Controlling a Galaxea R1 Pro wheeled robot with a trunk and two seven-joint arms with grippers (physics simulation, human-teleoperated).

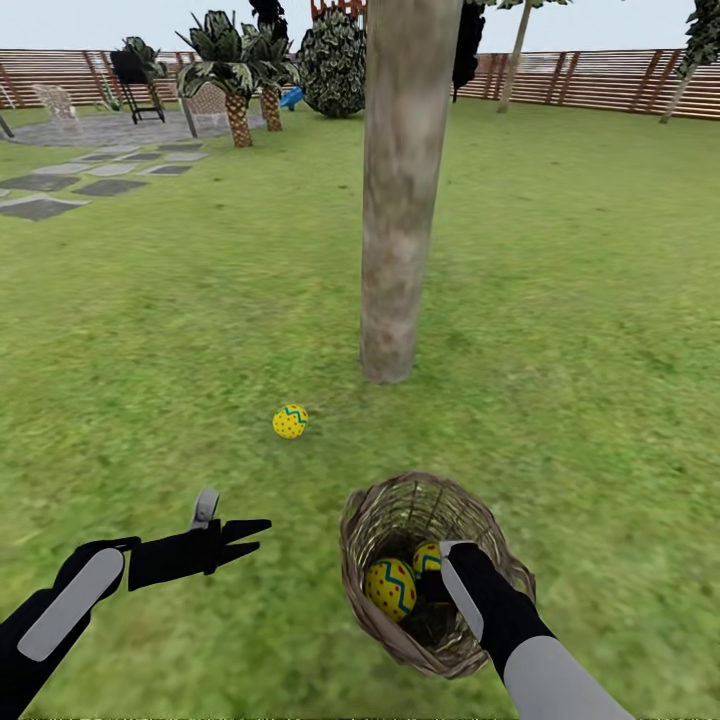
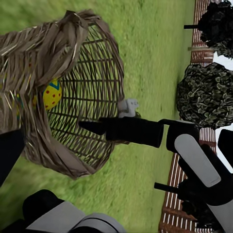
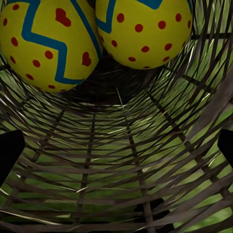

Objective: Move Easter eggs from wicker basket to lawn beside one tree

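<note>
Head view, right pincer (image 1: 440, 580) inside wicker basket (image 1: 395, 500), grip unclear, two eggs (image 1: 391, 588) seemingly just beside it

palms (image 1: 238, 75), stepping stones (image 1: 40, 208), shrub (image 1: 333, 62)

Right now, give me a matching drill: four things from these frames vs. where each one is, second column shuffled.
Things:
1. lone egg
2. two eggs
3. right claw
4. left claw

Places:
A. reaching into the wicker basket
B. lying in the basket's bottom
C. on the lawn near the tree trunk
D. above the grass, left of the basket

Pairs: 1-C, 2-B, 3-A, 4-D
</note>
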